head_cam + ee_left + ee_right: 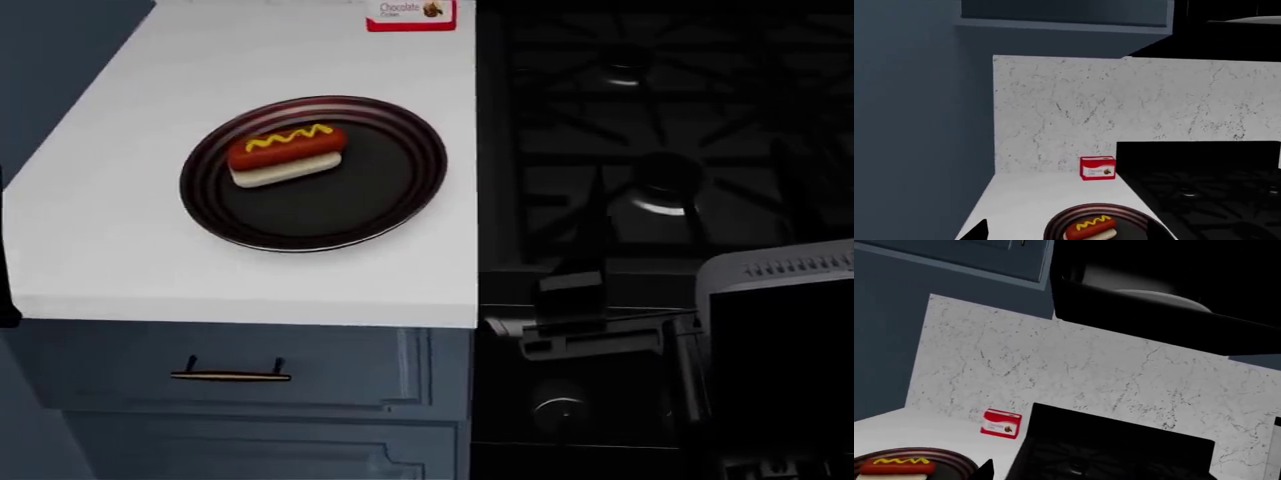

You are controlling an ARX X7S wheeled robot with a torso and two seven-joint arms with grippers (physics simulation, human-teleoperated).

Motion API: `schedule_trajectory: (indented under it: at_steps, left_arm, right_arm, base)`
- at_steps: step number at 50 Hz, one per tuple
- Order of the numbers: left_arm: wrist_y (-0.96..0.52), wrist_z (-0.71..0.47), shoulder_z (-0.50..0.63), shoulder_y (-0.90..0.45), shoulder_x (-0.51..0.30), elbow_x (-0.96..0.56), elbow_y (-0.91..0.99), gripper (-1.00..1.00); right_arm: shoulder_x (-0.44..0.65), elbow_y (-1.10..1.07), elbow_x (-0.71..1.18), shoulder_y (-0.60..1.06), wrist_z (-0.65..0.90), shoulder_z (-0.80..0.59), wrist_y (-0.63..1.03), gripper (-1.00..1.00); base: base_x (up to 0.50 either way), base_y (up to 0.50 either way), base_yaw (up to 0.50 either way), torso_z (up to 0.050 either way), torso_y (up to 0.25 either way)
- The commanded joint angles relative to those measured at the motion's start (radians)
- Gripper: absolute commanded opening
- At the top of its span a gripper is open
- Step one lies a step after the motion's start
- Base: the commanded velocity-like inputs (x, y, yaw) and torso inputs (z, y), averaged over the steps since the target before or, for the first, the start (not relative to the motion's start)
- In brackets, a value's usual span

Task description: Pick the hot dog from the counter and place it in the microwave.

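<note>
The hot dog (pixel 286 154), a red sausage with a mustard zigzag in a pale bun, lies on a dark striped plate (pixel 350 210) on the white counter (pixel 107 240). It also shows in the left wrist view, hot dog (pixel 1091 229), and at the edge of the right wrist view, hot dog (pixel 895 466). The black microwave (pixel 1154 295) hangs above the stove with a pale curve inside. Each wrist view shows two dark fingertips (pixel 978 231) (pixel 985 470) set apart at the bottom edge, above the counter and short of the plate. Nothing is held.
A red-and-white chocolate box (pixel 411 14) stands by the veined white wall (pixel 1121 110). The black stovetop (pixel 654 130) adjoins the counter on the right. A blue cabinet side (pixel 921 125) bounds the counter's left. My right arm's grey link (pixel 781 340) hangs before the oven front.
</note>
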Motion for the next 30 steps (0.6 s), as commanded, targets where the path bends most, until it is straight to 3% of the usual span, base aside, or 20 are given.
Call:
schedule_trajectory:
  at_steps: [1, 13, 30]
  left_arm:
    - [0.014, 0.002, 0.010, 0.007, 0.002, 0.003, -0.006, 1.00]
    - [0.032, 0.006, 0.014, 0.019, -0.002, 0.013, -0.013, 1.00]
    - [0.040, 0.001, 0.014, 0.023, -0.008, 0.007, -0.010, 1.00]
  right_arm:
    - [0.005, 0.004, 0.001, -0.004, 0.003, -0.004, 0.003, 1.00]
    - [0.001, 0.012, 0.005, -0.001, 0.009, -0.011, 0.005, 1.00]
    - [0.006, 0.004, 0.011, -0.005, 0.014, -0.012, 0.006, 1.00]
  base:
    - [0.00, 0.09, 0.00, 0.000, 0.000]
    - [0.02, 0.00, 0.00, 0.000, 0.000]
    - [0.43, 0.00, 0.00, 0.000, 0.000]
